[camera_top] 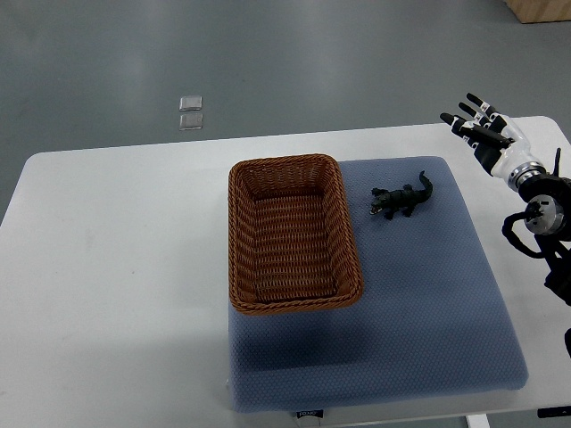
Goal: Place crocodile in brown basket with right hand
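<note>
A small dark toy crocodile point(402, 198) lies on the blue mat, just right of the brown wicker basket point(243, 234), which holds nothing. My right hand point(479, 125) hovers at the table's far right, above and to the right of the crocodile, well apart from it. Its fingers point(470, 111) are spread and hold nothing. The left arm does not show.
The blue padded mat point(419, 312) covers the right half of the white table point(116, 267). Two small clear squares point(190, 112) lie on the grey floor beyond the table's far edge. My right forearm point(544, 214) runs along the right edge.
</note>
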Controlling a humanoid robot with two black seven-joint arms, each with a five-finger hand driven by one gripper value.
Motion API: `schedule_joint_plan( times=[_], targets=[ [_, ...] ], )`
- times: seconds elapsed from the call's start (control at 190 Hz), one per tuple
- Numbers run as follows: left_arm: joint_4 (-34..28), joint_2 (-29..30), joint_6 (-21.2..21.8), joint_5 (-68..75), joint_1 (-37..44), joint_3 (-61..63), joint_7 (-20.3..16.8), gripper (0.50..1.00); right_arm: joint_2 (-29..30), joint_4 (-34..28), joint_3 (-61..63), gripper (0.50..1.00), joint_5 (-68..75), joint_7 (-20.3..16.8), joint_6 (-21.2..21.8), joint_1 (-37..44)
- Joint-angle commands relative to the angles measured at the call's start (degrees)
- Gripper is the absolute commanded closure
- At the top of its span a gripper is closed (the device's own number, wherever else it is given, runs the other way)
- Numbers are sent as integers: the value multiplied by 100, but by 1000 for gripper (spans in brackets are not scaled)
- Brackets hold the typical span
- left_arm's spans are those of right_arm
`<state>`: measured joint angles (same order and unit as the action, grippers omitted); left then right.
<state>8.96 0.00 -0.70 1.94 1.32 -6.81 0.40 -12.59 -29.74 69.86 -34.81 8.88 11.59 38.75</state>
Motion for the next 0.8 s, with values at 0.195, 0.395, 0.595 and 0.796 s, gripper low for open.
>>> schedule_joint_plan(
  times=[0.195, 0.395, 0.595, 0.796],
  targets=[
    [-9, 0, 18, -1, 9, -13, -5, 500, 11, -5, 1, 572, 9, 0, 19, -35],
    [0, 0, 18, -1, 9, -4, -5, 500, 2, -5, 10, 572, 0, 0, 19, -43],
    [9, 0, 18, -1, 9, -4, -5, 500, -16, -5, 10, 572, 0, 0, 36, -35],
    [0, 0, 18, -1, 9, -4, -5, 500, -33, -5, 10, 572, 9, 0, 45, -26]
  ],
)
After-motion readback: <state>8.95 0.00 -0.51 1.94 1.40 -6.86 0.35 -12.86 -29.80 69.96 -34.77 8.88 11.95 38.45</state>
